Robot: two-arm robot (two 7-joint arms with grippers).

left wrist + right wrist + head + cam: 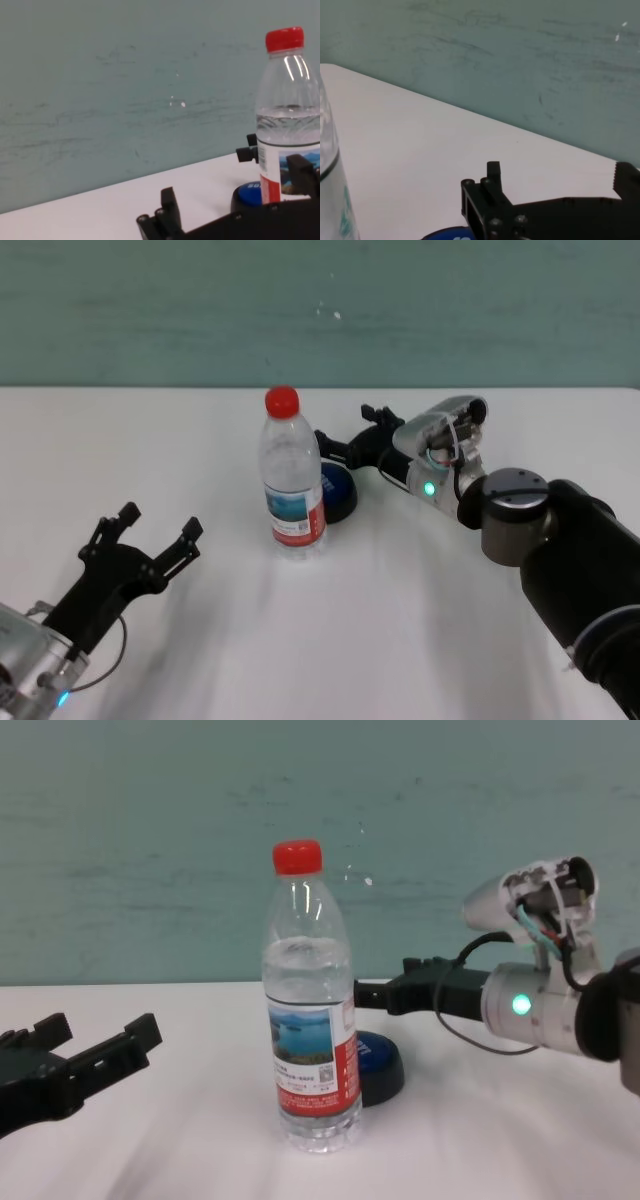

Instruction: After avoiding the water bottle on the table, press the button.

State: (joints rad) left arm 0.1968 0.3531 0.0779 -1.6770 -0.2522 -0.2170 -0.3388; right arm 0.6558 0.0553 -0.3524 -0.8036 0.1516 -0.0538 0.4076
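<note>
Bottle (293, 480) mid-desk, button (337, 491) touching behind-right. My right tool (345, 437) open, empty, past bottle, above button. Next: press straight down, I judge. Left tool (145, 537) open, near edge.

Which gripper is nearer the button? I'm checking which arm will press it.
Right. The right gripper hangs open just above the button, behind the water bottle. The left gripper sits open, far off near the table's front-left.
</note>
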